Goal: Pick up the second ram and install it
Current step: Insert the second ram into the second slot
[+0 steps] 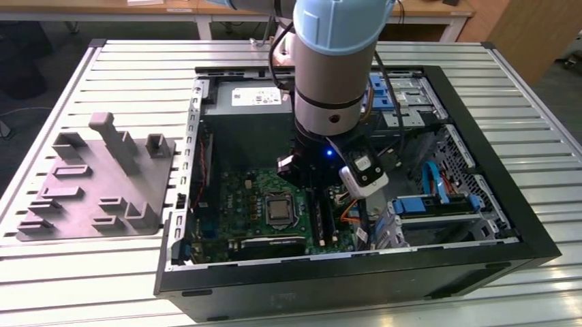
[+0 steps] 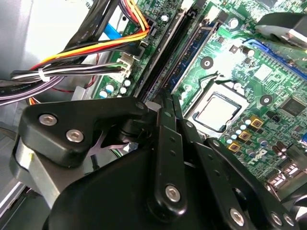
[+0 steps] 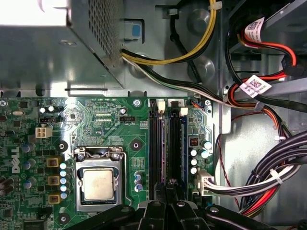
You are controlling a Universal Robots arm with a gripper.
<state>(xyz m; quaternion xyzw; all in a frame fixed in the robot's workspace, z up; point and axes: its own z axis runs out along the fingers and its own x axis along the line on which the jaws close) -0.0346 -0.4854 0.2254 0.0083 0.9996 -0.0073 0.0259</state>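
Note:
The second ram (image 3: 165,143) is a thin dark strip seen edge-on, standing in line with the memory slots beside the CPU socket (image 3: 98,184) on the green motherboard (image 3: 96,120). My gripper (image 3: 165,188) is shut on the second ram, its black fingers pinched together over the strip. In the second wrist view the second ram (image 2: 165,52) runs away from the gripper (image 2: 166,98) along the slot row, next to a blue slot (image 2: 192,52). The exterior view has the gripper (image 1: 311,185) low inside the open computer case (image 1: 509,238), above the second ram (image 1: 318,214).
A grey moulded plate (image 1: 91,184) with upright blocks lies at the exterior view's left of the case. The power supply (image 1: 245,116) sits behind the motherboard. Cable bundles (image 3: 268,177) crowd one side of the slots. Blue-tabbed drive brackets (image 1: 437,204) stand at the exterior view's right.

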